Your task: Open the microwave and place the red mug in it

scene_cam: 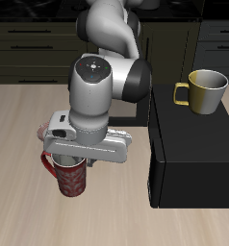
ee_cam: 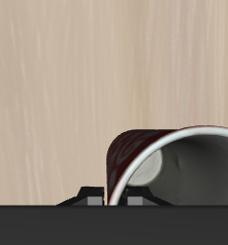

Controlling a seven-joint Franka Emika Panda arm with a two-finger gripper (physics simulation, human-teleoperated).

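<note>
Red mug (scene_cam: 72,177) on wooden table (scene_cam: 20,144), gripper (scene_cam: 73,159) directly over it, microwave (scene_cam: 193,154) alongside.

Mug is seen upright, handle turned away from the microwave, toward the table's left side; gripper is lowered onto its rim, finger spacing cannot be told. Microwave door appears open. Yellow-olive mug (scene_cam: 203,91) is stood on the microwave's top, near its back edge.

- Arm (scene_cam: 109,82) is folded forward, big grey wrist joint sitting over the table.
- Gripper (scene_cam: 70,159) points straight down.
- Fingers (ee_cam: 90,198) barely peek out in the wrist view, can't tell their spacing.
</note>
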